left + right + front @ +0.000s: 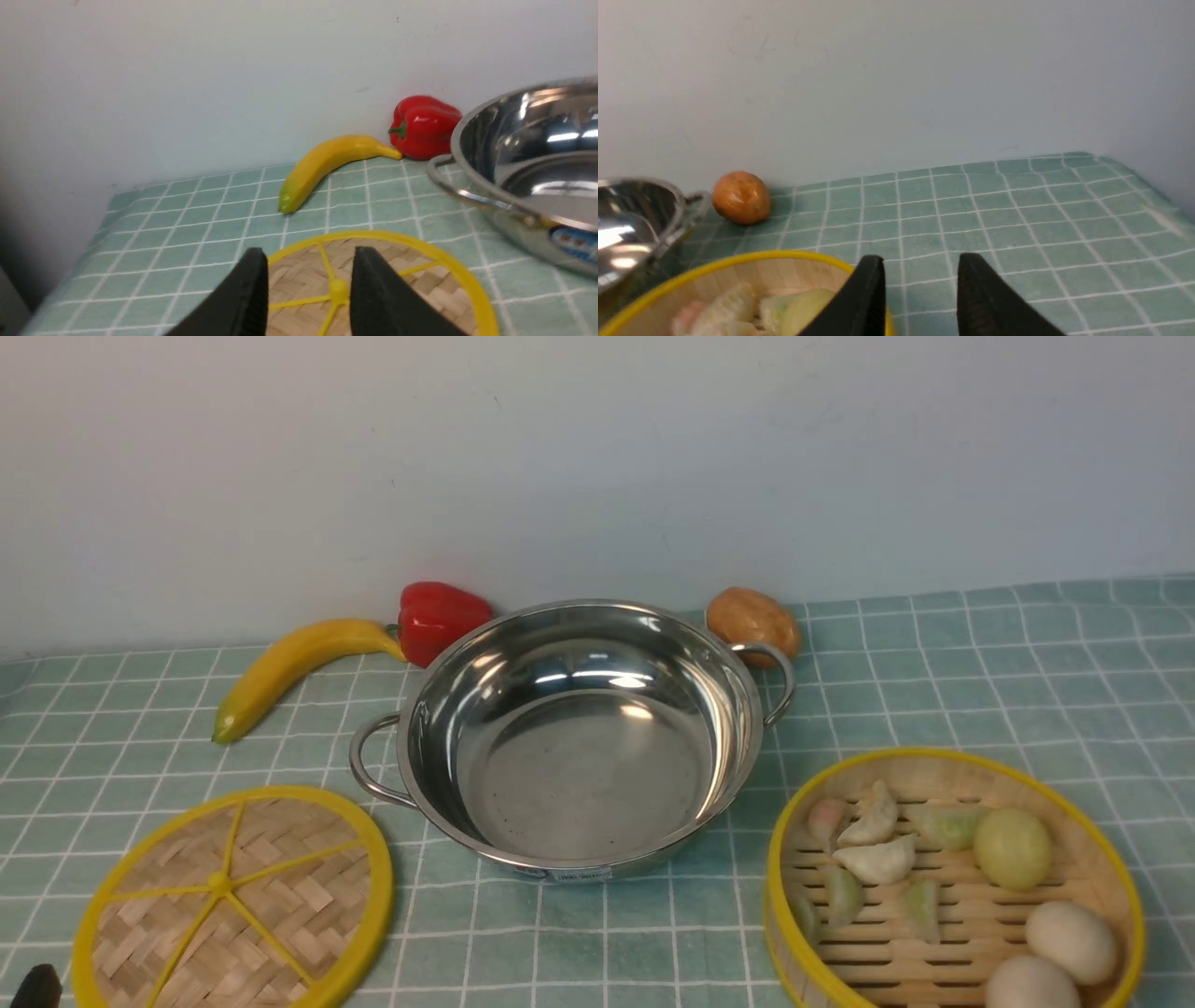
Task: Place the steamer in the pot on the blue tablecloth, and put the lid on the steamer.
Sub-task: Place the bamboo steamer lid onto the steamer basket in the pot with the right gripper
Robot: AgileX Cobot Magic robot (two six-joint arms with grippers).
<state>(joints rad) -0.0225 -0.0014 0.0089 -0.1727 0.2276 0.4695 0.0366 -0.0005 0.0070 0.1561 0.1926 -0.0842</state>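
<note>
The empty steel pot (pixel 579 737) stands mid-table on the blue tablecloth (pixel 980 681). The steamer (pixel 952 887), a yellow-rimmed bamboo basket holding dumplings and eggs, sits at the front right. The flat woven lid (pixel 233 896) lies at the front left. My left gripper (pixel 308 261) is open and empty, hovering over the lid (pixel 373 275), with the pot (pixel 528 163) to one side. Only a dark tip of the left gripper (pixel 37 987) shows in the front view. My right gripper (pixel 920 266) is open and empty above the steamer's rim (pixel 738 259).
A banana (pixel 289 667) and a red pepper (pixel 439 616) lie behind the lid by the wall. A brown potato (pixel 752 621) sits behind the pot's right handle. The wall closes off the back. Bare cloth stretches to the far right.
</note>
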